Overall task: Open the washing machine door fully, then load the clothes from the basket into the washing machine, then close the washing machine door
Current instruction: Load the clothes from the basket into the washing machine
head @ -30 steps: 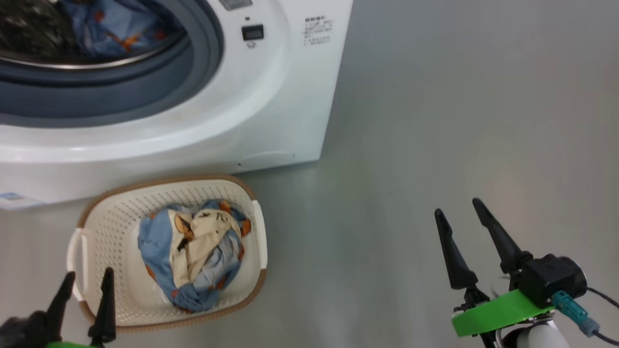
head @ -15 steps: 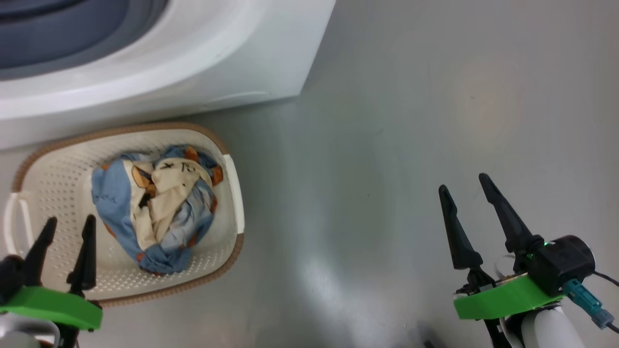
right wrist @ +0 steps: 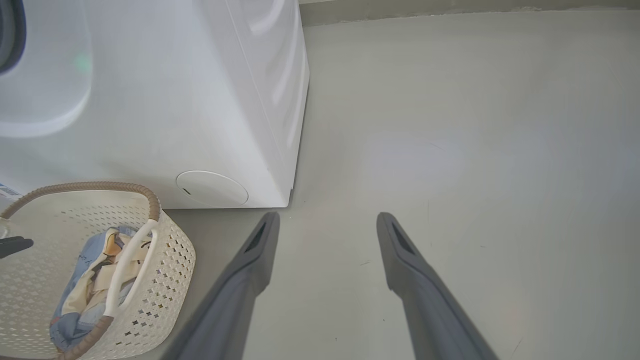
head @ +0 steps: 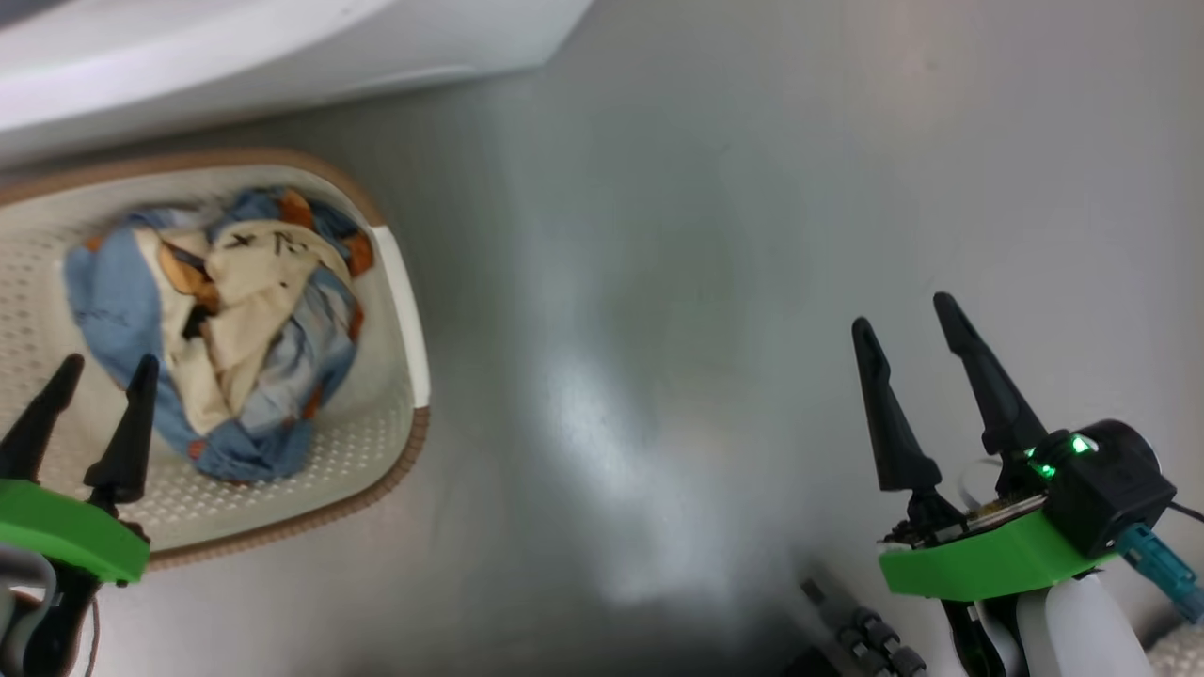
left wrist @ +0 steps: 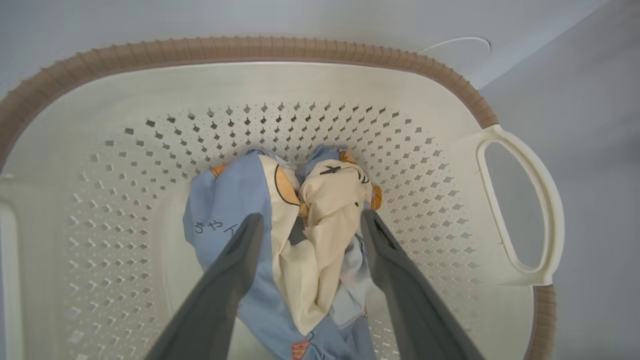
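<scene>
The cream perforated basket (head: 400, 310) with a brown rim stands on the floor in front of the white washing machine (head: 282, 47). The clothes (head: 216, 320), a bundle of light blue printed fabric and cream cloth, lie in it. My left gripper (head: 108, 367) is open over the basket's near side. In the left wrist view, the left gripper (left wrist: 311, 216) frames the clothes (left wrist: 320, 200) from above, inside the basket (left wrist: 250, 47). My right gripper (head: 903, 315) is open over bare floor, far right of the basket. The washing machine door is out of view.
The right wrist view shows my right gripper (right wrist: 328, 216) over grey floor beside the washing machine's (right wrist: 200, 100) lower corner, with its round service cover (right wrist: 212, 188), and the basket (right wrist: 165, 240) at lower left. Part of my dark base (head: 865, 639) shows at the head view's bottom.
The head camera has tilted down, so the drum opening has left the view and the basket has shifted up and left. The left gripper has come further over the basket. Both grippers stay open.
</scene>
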`<state>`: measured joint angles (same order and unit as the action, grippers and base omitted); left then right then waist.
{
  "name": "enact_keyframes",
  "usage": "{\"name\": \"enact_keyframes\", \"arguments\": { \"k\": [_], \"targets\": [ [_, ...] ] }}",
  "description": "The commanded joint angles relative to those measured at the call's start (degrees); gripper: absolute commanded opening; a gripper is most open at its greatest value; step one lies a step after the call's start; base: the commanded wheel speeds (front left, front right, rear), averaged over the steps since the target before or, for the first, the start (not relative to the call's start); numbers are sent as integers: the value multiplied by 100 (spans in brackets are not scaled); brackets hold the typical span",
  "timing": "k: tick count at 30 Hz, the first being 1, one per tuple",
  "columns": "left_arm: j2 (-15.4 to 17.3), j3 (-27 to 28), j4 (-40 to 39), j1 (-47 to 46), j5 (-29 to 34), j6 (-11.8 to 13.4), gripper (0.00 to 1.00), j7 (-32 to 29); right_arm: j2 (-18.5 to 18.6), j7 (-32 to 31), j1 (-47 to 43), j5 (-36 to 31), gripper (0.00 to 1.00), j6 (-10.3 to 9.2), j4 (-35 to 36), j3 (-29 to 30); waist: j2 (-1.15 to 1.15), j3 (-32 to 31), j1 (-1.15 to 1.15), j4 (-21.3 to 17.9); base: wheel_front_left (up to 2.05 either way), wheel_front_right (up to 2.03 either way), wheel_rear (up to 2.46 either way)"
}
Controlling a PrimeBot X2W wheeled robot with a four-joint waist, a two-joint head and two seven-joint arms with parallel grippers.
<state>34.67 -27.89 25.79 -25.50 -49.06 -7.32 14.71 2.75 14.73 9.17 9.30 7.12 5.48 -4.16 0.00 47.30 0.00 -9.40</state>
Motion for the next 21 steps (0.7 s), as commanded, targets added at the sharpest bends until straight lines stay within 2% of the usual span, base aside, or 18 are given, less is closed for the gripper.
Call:
{"name": "enact_keyframes", "arguments": {
  "k": [1,8,13,21],
  "targets": [
    [286,24,33,-35,-82,-16,100,29,12,27,-87,51,100,36,156,-129,0,338,0,-194,0,0,0],
    [756,-910,266,-679,-635,-16,100,29,12,27,-148,203,100,36,290,-144,0,749,0,-345,0,0,0],
    [1011,-1391,483,-1009,-717,-16,100,29,12,27,-147,293,100,36,354,-131,0,960,0,-445,0,0,0],
    [1176,-2036,858,-1532,-967,-16,100,29,12,27,-283,487,100,36,318,-151,0,1177,0,-521,0,0,0]
  ]
}}
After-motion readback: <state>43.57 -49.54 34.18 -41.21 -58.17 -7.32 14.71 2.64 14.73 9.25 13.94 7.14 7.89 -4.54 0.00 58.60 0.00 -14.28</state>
